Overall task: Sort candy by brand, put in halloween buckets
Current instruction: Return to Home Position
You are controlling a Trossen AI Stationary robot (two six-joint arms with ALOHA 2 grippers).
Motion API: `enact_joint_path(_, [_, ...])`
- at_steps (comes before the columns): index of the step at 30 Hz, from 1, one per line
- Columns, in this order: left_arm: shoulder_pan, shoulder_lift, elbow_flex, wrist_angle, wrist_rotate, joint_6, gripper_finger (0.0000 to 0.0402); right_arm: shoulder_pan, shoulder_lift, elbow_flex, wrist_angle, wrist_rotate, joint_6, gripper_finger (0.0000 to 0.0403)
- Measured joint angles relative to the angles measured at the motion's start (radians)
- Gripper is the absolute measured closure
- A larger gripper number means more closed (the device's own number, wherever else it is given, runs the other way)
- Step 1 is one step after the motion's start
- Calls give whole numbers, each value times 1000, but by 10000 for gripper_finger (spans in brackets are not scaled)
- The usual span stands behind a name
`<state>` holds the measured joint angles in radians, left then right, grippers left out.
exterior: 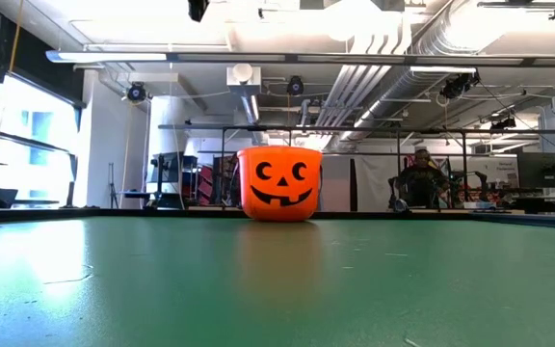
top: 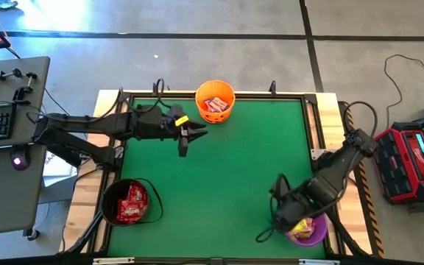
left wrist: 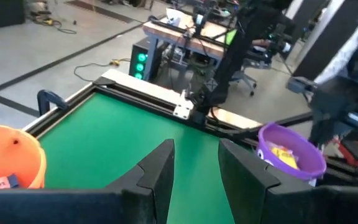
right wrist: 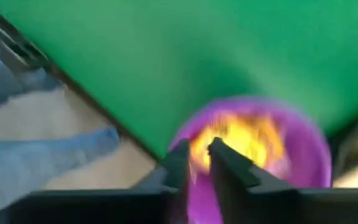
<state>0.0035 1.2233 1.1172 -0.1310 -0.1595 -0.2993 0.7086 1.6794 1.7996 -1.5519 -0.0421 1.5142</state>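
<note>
Table [top: 219, 184], green.
Near-left corner: black bucket [top: 106, 202], red candy [top: 131, 204] inside.
Near-right corner: purple bucket [top: 319, 235], yellow candy [left wrist: 283, 154] inside. The right gripper [right wrist: 196, 152] is above it, jaws narrowly parted and empty.
Left of centre, toward the far edge: left gripper [left wrist: 196, 149], jaws open and empty.
Far edge, middle: orange bucket [top: 200, 96] holding candy [top: 216, 105].

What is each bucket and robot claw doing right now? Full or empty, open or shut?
orange bucket: upright, candy inside.
black bucket: upright, red candy inside.
purple bucket: upright, yellow candy inside.
left gripper: open, empty, over the green table.
right gripper: open, empty, above the purple bucket.
</note>
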Motion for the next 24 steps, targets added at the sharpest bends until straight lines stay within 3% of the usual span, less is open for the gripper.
enact_joint_path(3, [10,-7,0,-22,20,31,287,-59,-13,-14,45,106,-156,393])
enact_joint_path(9, [12,-3,0,-23,9,48,287,-241,-117,-140,251,221,-587,401])
enact_joint_path(17, [18,-2,0,-25,-9,50,287,-512,-327,-427,715,191,-1142,403])
enact_joint_path(24, [65,-2,0,-29,58,55,300,-691,-440,-713,1161,49,-1371,403])
